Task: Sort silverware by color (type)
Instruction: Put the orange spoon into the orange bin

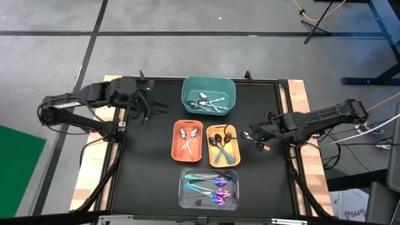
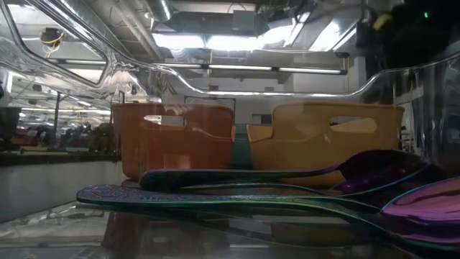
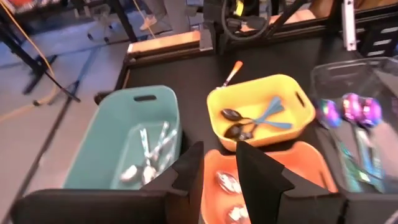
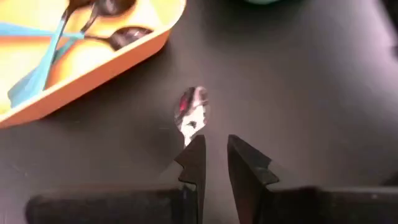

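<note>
One spoon with a silver bowl [image 4: 193, 109] and an orange handle [image 3: 234, 70] lies loose on the black mat, right of the yellow bin [image 1: 237, 149]. My right gripper [image 4: 214, 146] hovers over it, slanting down, narrowly open with only mat between its fingers; the handle runs back beneath them. My left gripper [image 3: 219, 152] is raised at the table's far left [image 1: 150, 107], left of the teal bin [image 1: 186, 94], open and holding nothing. Silver spoons lie in the teal bin, orange-handled ones in the orange bin [image 1: 175, 140], black-headed ones in the yellow bin, iridescent ones [image 2: 273, 194] in the clear bin [image 1: 184, 187].
The four bins stand down the middle of the mat: teal farthest, orange and yellow side by side, clear nearest. Bare mat [image 1: 144, 169] lies on both sides of them. Wooden table edges [image 1: 306, 100] frame the mat.
</note>
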{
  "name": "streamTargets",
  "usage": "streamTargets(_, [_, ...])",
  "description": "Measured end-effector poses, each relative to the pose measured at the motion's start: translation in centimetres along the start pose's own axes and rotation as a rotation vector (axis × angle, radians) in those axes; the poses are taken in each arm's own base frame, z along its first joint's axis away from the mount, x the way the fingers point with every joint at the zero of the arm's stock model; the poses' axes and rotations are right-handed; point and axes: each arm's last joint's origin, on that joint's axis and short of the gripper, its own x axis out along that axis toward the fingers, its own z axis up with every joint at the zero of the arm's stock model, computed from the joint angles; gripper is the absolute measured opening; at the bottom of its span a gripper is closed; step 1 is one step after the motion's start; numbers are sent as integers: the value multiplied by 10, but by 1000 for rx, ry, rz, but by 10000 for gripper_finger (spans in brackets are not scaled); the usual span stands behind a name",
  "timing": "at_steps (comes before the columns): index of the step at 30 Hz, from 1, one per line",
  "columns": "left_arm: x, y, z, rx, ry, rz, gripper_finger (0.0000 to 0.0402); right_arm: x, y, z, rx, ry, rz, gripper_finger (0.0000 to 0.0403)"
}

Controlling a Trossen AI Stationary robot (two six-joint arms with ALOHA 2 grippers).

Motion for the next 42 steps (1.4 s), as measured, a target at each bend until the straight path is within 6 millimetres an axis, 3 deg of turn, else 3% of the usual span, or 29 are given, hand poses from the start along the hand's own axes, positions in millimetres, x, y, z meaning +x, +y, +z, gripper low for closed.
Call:
streamTargets(5, [-20, -7, -9, -80, 38, -32, 88, 28, 6, -14, 26, 39, 90, 57])
streamTargets(12, [-23, -12, -16, -127, 117, 11, 88, 53, 6, -32, 100, 91, 114, 57])
streamTargets(29, [9, -21, -50, -141, 238, 18, 88, 87, 4, -58, 138, 80, 123, 57])
streamTargets(42, [20, -22, -55, -161, 194, 25, 88, 101, 0, -72, 135, 77, 97, 57])
